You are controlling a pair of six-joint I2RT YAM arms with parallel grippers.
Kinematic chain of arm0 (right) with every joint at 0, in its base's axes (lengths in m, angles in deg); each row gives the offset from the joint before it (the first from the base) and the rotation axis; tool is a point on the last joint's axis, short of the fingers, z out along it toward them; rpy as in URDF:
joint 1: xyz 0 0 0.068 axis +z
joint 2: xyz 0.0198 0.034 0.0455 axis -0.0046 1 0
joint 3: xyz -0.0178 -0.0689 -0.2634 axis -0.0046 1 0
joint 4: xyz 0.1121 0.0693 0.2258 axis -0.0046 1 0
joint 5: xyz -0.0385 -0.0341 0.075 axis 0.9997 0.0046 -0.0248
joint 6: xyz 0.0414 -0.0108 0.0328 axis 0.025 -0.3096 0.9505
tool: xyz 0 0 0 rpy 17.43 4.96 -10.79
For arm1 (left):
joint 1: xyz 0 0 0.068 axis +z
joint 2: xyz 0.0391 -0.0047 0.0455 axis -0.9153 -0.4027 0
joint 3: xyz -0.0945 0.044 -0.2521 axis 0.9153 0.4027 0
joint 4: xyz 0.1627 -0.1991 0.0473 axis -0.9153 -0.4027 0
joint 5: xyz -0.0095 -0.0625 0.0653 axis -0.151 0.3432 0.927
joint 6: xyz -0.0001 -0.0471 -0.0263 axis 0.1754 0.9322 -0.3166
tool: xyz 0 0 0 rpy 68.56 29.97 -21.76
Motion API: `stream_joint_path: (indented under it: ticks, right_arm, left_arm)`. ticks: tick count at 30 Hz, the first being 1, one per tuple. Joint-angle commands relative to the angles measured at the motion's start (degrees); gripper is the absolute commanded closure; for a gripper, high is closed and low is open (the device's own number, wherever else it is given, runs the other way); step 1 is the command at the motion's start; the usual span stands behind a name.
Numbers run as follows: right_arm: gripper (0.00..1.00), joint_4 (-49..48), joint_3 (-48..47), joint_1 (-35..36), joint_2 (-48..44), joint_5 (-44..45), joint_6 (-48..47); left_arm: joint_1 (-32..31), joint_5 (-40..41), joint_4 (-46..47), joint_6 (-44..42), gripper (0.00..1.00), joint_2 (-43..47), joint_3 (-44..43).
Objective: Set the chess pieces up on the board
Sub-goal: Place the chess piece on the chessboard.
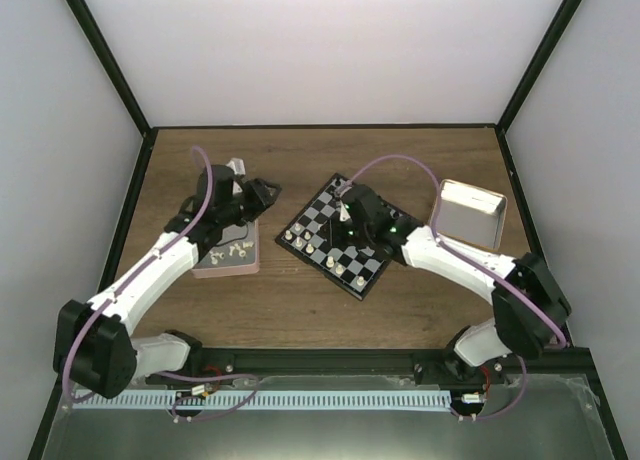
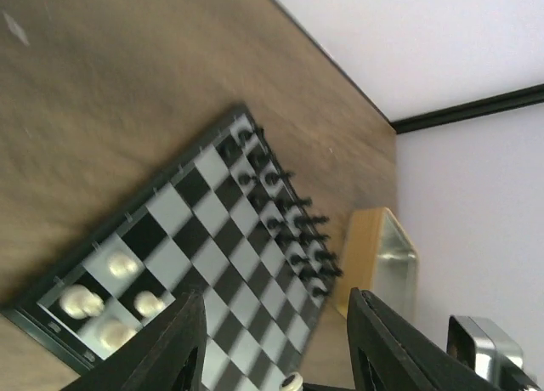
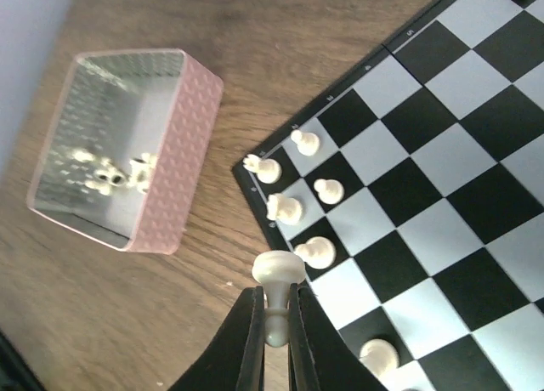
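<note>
The board lies mid-table, also in the right wrist view and the left wrist view. My right gripper is shut on a cream-white chess piece and holds it above the board's edge beside several cream pieces. In the top view the right gripper hovers over the board. Black pieces line the board's far side. My left gripper is open and empty; in the top view it is above the pink tray.
The pink tray left of the board holds several loose cream pieces. A tan box with silvery inside stands right of the board, also in the left wrist view. Dark frame rails run along the table edges.
</note>
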Motion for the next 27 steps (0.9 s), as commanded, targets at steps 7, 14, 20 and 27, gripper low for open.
stream_joint_path:
  ticks: [7,14,20,27]
  right_arm:
    - [0.99,28.3,-22.8,-0.6,18.0,1.8,-13.0]
    - [0.99,37.2,-33.7,-0.8,27.9,1.5,-15.5]
    - [0.99,40.4,-39.4,-0.9,33.2,1.1,-16.5]
    - [0.97,40.8,-40.1,-0.9,35.4,2.6,-16.0]
  left_arm:
    - [0.5,20.2,-16.6,-35.2,0.51,4.6,-8.6]
    - [0.7,25.2,-18.8,-40.2,0.51,6.6,-9.3]
    - [0.7,26.8,-18.1,-41.1,0.5,9.3,-7.7]
    - [0.7,32.2,-19.3,-40.5,0.49,10.6,-7.7]
